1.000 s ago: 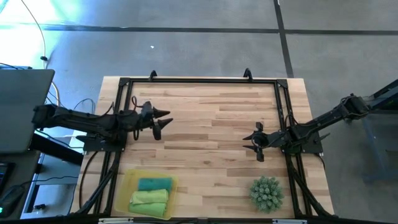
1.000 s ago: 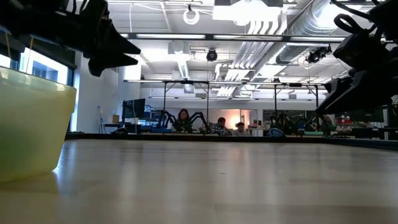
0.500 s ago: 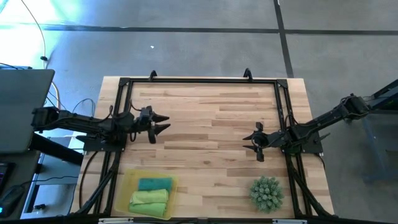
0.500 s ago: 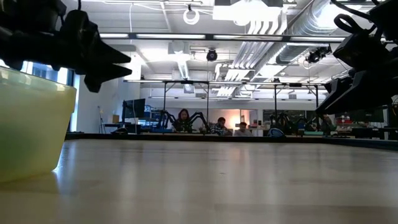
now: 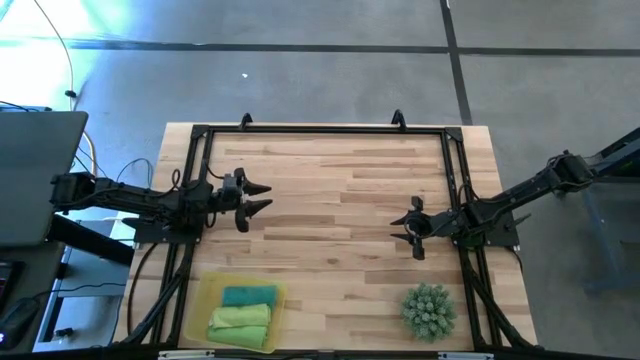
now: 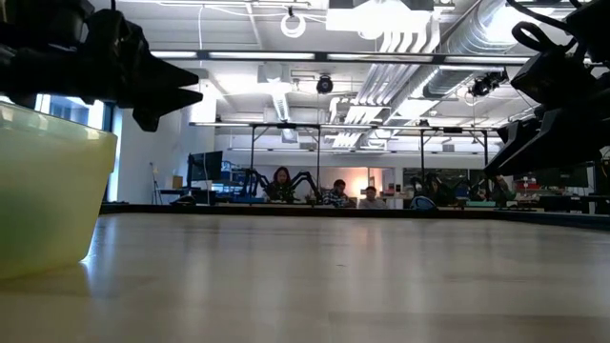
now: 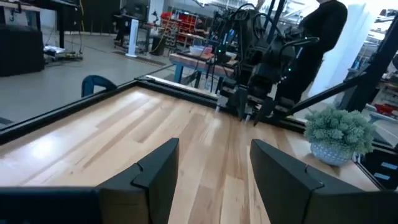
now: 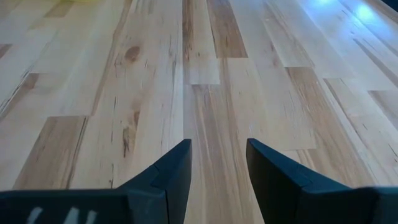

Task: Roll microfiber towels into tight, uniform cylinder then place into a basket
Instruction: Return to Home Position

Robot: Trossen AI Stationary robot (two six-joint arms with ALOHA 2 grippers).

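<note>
The job looks done: rolled teal and light-green microfiber towels lie in the shallow translucent yellow basket at the wooden desk's left corner, with left tool and right tool empty, fingers apart.

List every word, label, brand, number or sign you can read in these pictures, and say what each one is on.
None: no text can be read in any view.
The yellow basket, the rolled towels in it and the plant's pot show no label.
The left gripper and right gripper, both open above the table, show no marking.
In the low view, the room fittings behind the table: too small to read.
</note>
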